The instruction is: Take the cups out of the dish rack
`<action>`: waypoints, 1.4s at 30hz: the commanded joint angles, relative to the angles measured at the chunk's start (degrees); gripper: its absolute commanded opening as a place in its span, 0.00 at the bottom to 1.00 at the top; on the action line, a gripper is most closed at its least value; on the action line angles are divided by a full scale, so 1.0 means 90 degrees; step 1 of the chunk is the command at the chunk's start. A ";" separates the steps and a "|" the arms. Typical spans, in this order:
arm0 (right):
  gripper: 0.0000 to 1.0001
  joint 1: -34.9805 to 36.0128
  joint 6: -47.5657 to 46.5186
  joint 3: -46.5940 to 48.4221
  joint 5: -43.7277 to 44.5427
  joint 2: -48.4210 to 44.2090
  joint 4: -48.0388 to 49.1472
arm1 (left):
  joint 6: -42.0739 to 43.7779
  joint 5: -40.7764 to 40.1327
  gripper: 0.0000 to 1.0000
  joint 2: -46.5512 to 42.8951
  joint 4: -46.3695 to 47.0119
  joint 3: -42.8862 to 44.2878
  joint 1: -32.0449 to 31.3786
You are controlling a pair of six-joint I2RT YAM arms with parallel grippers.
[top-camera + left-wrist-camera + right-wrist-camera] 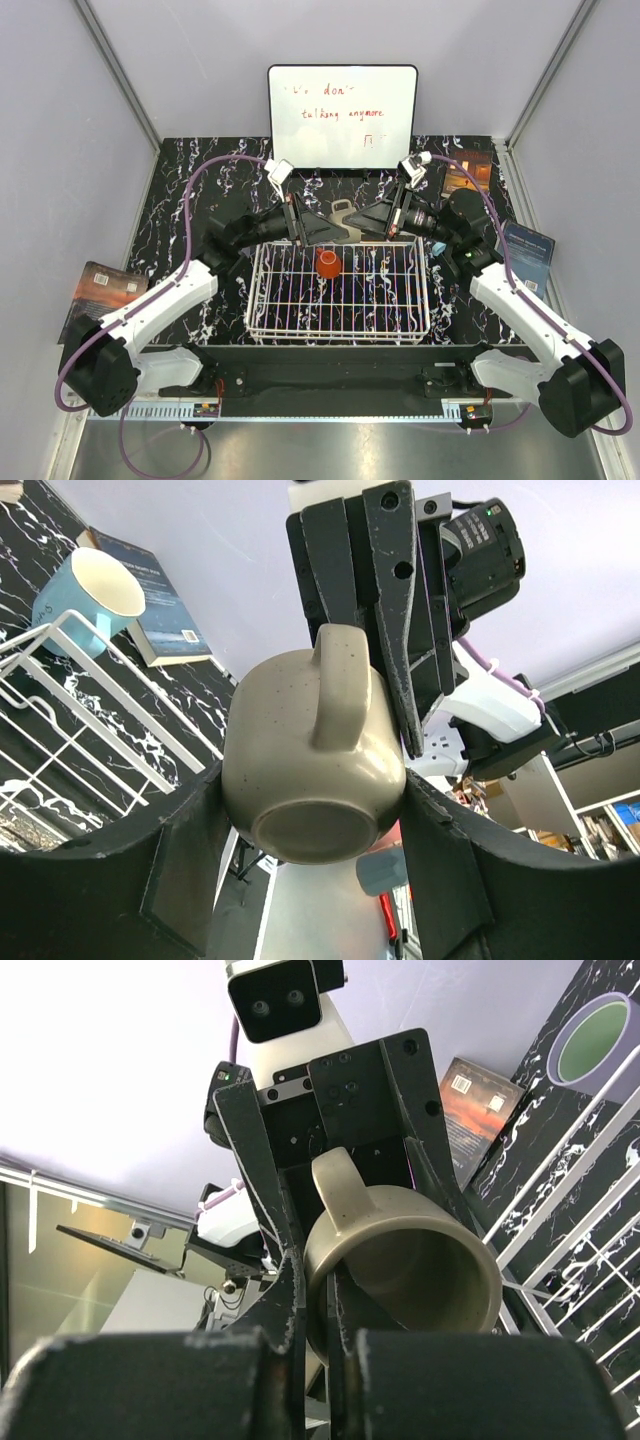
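Black white-veined marble table (180, 190) carrying a white wire-grid rectangular dish rack (338, 338) at centre. In the rack: one small red-orange cup (327, 262), upside down, towards the far middle. Outside the rack: a light blue handled mug (85, 595) just past one corner, near a dark blue book (160, 600); a lavender tumbler with a green inside (597, 1040) on the table off the other side, near a dark orange-toned book with a barcode (485, 1105). A small grey-brown speckled handled cup (345, 215) is held in the air over the rack's far edge, on its side, handle up, between the two arms. Both arms reach inward from their bases, forearms raised, wrists facing each other. The left gripper (312, 785) clasps the cup's body, one finger on each side. The right gripper (315, 1280) pinches the cup's rim wall, fingers nearly together. A white whiteboard (342, 115) leans at the back; its red handwriting is partly legible, the second line apparently "talking anymore".
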 commanded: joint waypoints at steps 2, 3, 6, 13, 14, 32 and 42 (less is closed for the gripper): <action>0.00 0.0056 -0.0410 0.0222 -0.0427 -0.0276 0.0075 | 0.0354 0.0011 0.20 0.0090 -0.0772 0.0414 0.0017; 0.00 0.0056 -0.0508 0.0261 -0.0368 -0.0412 -0.0090 | 0.0452 0.0002 0.34 0.0109 -0.0871 0.0454 0.0037; 0.00 0.0056 -0.0928 0.0427 -0.0221 -0.0638 -0.0725 | 0.0579 -0.0028 0.64 0.0158 -0.1214 0.0620 0.0105; 0.00 0.0056 -0.1319 0.0613 -0.0085 -0.0833 -0.1302 | 0.0638 -0.0067 0.99 0.0256 -0.1488 0.0767 0.0125; 0.00 0.0056 -0.1339 0.0652 -0.0046 -0.0862 -0.1351 | 0.0638 -0.0048 0.99 0.0285 -0.1546 0.0806 0.0125; 0.00 -0.0002 -0.4904 0.5149 0.6398 0.3077 -0.7570 | 0.1859 -0.4196 0.99 -0.0525 -0.5939 0.1304 0.0164; 0.00 -0.0793 -0.4767 0.7594 0.6820 0.5932 -0.8723 | 0.2093 -0.4637 0.99 -0.1072 -0.6302 0.1343 0.0164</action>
